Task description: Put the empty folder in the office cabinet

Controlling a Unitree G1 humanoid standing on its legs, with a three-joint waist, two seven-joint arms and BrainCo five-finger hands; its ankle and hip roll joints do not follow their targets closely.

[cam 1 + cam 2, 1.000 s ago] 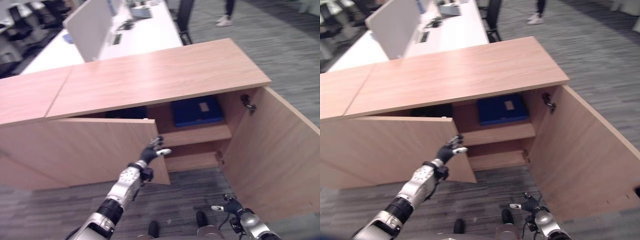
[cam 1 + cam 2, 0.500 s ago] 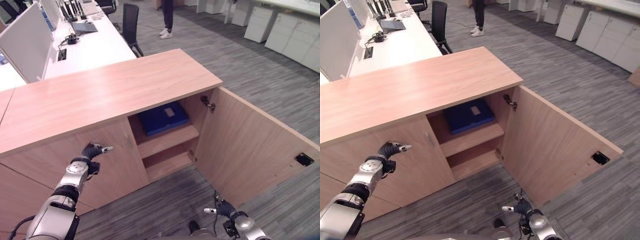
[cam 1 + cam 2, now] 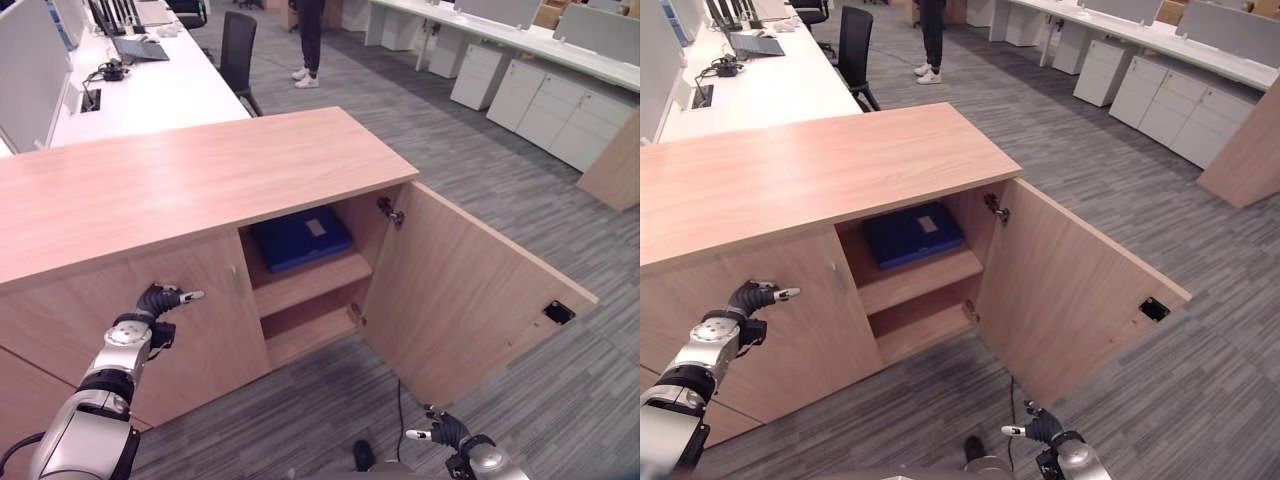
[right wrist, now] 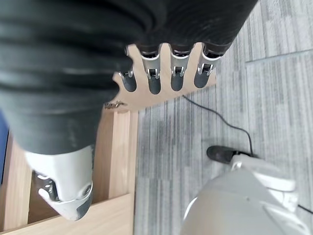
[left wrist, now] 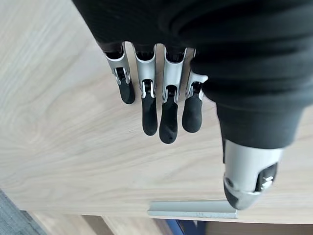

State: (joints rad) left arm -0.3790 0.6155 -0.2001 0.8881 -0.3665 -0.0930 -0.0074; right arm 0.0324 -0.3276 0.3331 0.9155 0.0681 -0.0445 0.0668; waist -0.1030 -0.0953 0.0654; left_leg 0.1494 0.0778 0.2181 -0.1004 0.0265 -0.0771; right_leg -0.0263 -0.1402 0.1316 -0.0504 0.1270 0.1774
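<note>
The blue folder (image 3: 300, 237) lay flat on the upper shelf inside the office cabinet (image 3: 200, 175), toward the side of the open right door (image 3: 470, 290). By its look it was a stiff, light, flat thing with a slick cover, likely to slide easily on the shelf. Best hold was probably a pinch on the front edge nearest the opening, thumb on top, fingers under.

The left hand (image 3: 160, 299) was in front of the cabinet's left door (image 3: 190, 330), fingers straight and relaxed, holding nothing; in the wrist view the thumb tip sat by the silver door handle (image 5: 190, 209). The right hand (image 3: 440, 430) hung low, near the open door's bottom edge, fingers loose and empty.

Against half a second before: the left door looked shut in both, the left hand was about where it had been, and the camera had swung slightly. A second before, the left door had stood ajar.
</note>
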